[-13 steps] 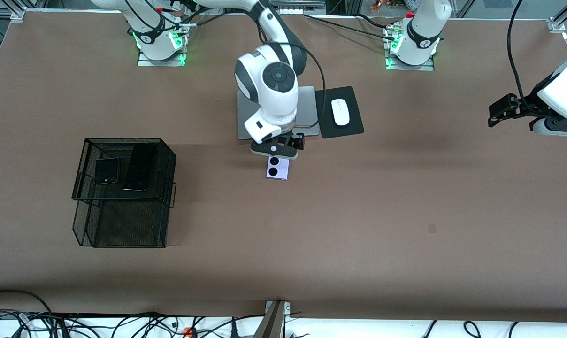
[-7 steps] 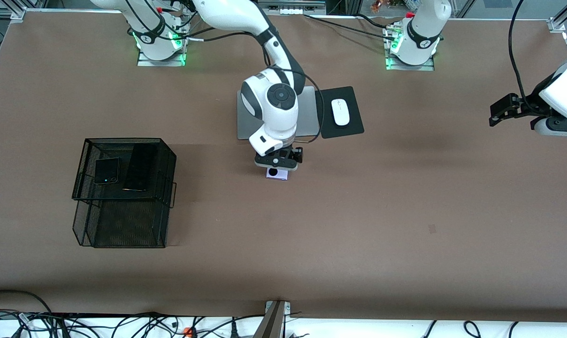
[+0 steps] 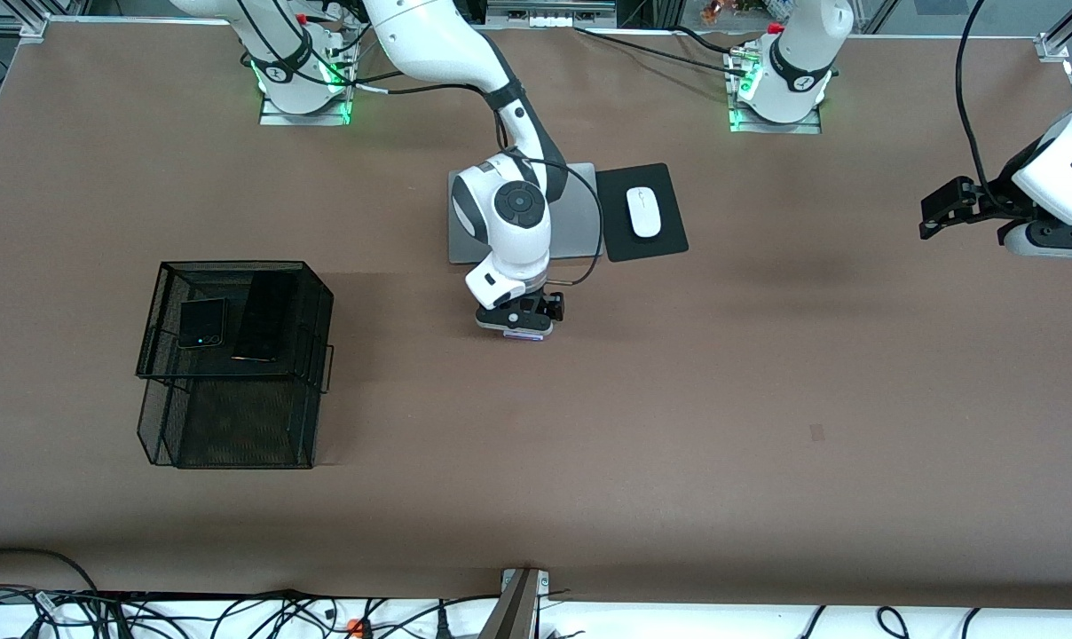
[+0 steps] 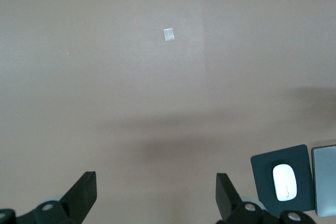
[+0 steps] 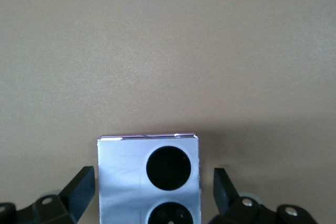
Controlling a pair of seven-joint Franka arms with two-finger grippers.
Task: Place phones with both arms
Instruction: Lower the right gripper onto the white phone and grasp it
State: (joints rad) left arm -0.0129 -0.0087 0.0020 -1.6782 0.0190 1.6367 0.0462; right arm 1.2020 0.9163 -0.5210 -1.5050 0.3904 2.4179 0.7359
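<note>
Lavender phone between spread fingers of right gripper low at frame centre, lenses visible only on right wrist view, left gripper waiting, open, right edge.

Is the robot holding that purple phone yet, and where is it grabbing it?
Not yet. The right gripper is open, fingers beside the lavender phone. The left gripper is open too, holding nothing.
</note>
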